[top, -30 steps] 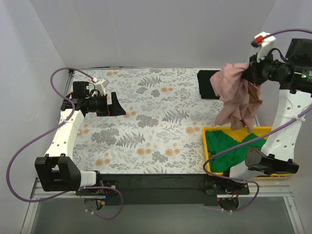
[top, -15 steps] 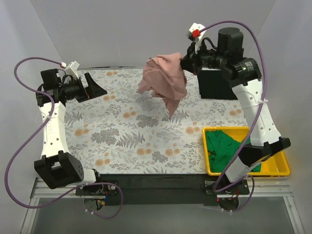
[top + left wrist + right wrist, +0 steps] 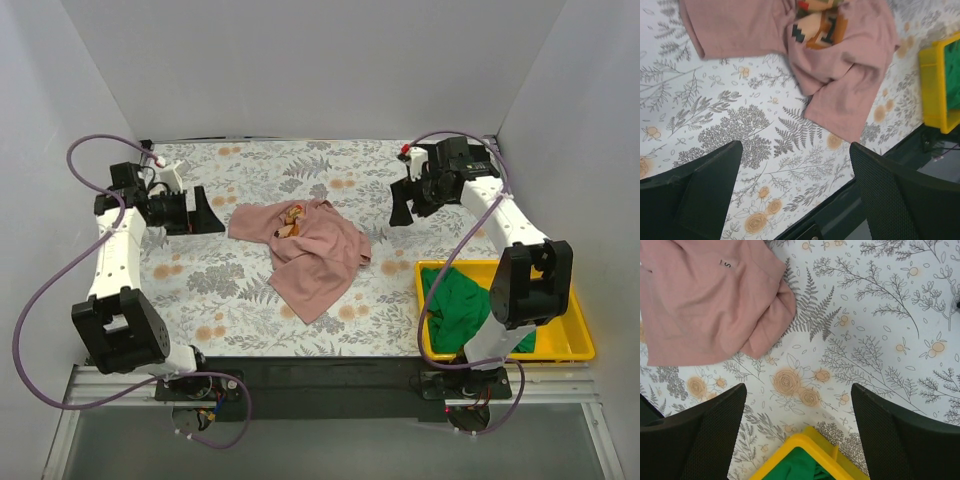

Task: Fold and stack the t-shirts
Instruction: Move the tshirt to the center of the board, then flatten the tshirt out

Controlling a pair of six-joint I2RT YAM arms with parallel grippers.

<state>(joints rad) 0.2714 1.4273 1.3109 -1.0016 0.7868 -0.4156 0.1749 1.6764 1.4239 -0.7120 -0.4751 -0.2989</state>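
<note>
- Inspecting the pink t-shirt [image 3: 310,255]: it lies crumpled at the centre of the frame on the floral surface [image 3: 230,290], one layer doubled over another. A printed patch shows near its upper edge.
- Handling, my judgement: light, limp cloth with no stiffness. It will sag and drag wherever it is not supported, and a pinch may gather two layers at once. There is no breakage risk.
- Hold points, my judgement: take the loose edges, not the bunched middle. The flap at the shirt's left end lies nearest the left tool [image 3: 210,212]. The rounded fold on its right side, seen at upper left of the right wrist view, lies nearest the right tool [image 3: 403,205].
- Green t-shirt [image 3: 462,305]: heaped in the yellow bin [image 3: 565,338] at lower right of the frame, unfolded. A folded black shirt lies at the upper right of the table, partly hidden behind the right arm.
- Left tool state: fingers spread wide with nothing between them. It sits above the surface at left of centre, apart from the cloth.
- Right tool state: fingers spread wide and empty. It sits at upper right of centre, clear of the shirt.
- Left arm pose: it rises along the left side of the frame, with the wrist turned rightward toward the shirt.
- Right arm pose: it rises up the right side past the bin, with the forearm angled leftward and the wrist facing the shirt.
</note>
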